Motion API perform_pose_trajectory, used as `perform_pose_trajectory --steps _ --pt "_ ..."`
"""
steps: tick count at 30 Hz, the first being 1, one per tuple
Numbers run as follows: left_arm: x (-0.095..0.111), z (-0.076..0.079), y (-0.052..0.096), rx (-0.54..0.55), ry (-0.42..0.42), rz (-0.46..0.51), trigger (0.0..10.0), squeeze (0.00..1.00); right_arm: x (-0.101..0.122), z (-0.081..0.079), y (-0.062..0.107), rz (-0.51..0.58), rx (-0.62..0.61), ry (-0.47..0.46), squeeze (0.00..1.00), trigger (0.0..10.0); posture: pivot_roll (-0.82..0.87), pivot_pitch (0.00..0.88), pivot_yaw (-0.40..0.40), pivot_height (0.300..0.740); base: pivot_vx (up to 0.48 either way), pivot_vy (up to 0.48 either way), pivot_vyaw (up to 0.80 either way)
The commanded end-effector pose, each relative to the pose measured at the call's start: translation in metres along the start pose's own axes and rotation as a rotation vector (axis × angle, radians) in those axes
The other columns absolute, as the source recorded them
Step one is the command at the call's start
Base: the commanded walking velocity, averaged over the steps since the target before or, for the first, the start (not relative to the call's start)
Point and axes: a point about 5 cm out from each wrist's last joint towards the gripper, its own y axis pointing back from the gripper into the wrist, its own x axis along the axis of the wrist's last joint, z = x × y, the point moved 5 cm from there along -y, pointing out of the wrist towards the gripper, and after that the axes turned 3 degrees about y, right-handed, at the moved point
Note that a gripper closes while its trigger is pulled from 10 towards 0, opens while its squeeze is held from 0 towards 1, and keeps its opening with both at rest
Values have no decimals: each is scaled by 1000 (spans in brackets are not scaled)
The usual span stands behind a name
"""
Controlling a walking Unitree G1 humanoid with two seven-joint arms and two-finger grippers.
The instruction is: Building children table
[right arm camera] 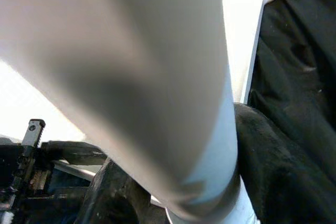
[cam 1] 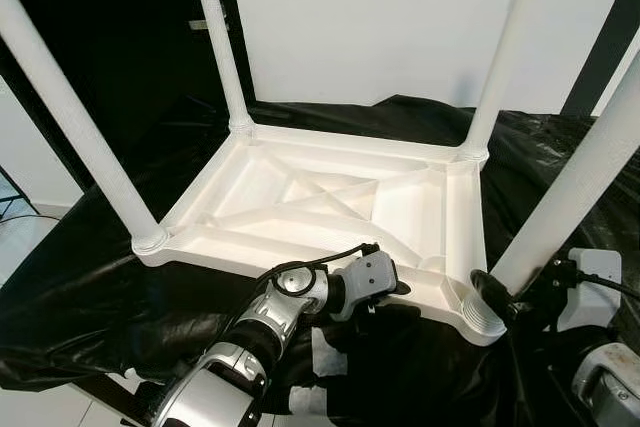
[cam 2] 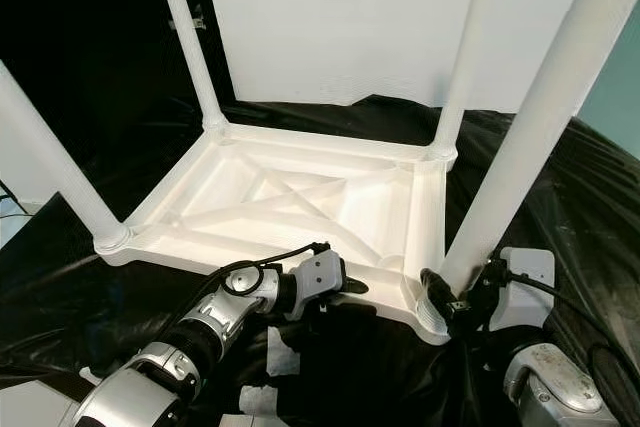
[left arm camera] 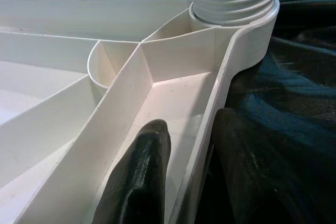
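With the upturned tabletop lying on black sheeting, the left gripper pinches its near rim while the right gripper clasps the last leg at the near right corner, where turning it squarely should seat the thread.

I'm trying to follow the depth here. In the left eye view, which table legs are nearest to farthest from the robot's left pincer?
From the left pincer, gripping the upturned tabletop's near rim:
1. Near-right leg, in the socket at the robot's right.
2. Near-left leg, at the near-left corner.
3. Far-right leg, at the back-right corner.
4. Far-left leg, at the back-left corner.
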Motion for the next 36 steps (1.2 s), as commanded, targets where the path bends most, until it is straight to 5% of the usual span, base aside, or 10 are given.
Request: perform_pose_trajectory --steps 1,7,15,16,18,19,29,36 --pt "-36 -15 10 237 111 -108 10000 0 -64 -16 2 -295 86 -249 0 10000 -197 0 54 740 0 0 0" --pt "-36 -15 10 241 114 -107 10000 0 -68 -16 2 -321 74 -304 0 10000 -197 0 51 740 0 0 0" --pt "-37 -14 10 240 115 -104 10000 0 -65 -9 -8 -289 18 -196 0 10000 -190 0 46 740 0 0 0" --pt "-37 -13 10 232 117 -102 6157 0 -67 -11 -10 -294 17 -203 0 10000 -187 0 46 740 0 0 0" --pt "-37 -12 10 227 117 -100 6157 0 -68 -12 -11 -297 16 -206 0 10000 -187 0 46 740 0 0 0" --pt "-38 -10 11 216 118 -97 0 0 -68 -15 -15 -295 17 -210 0 10000 -180 0 48 740 0 0 0" --pt "-36 -7 11 189 103 -91 0 0 -61 -13 -29 -260 -24 -188 0 10000 -169 0 52 740 0 0 0" --pt "-27 -21 -1 301 137 -107 0 0 -52 0 -46 -200 -152 -95 0 10000 -176 0 55 740 0 0 0"
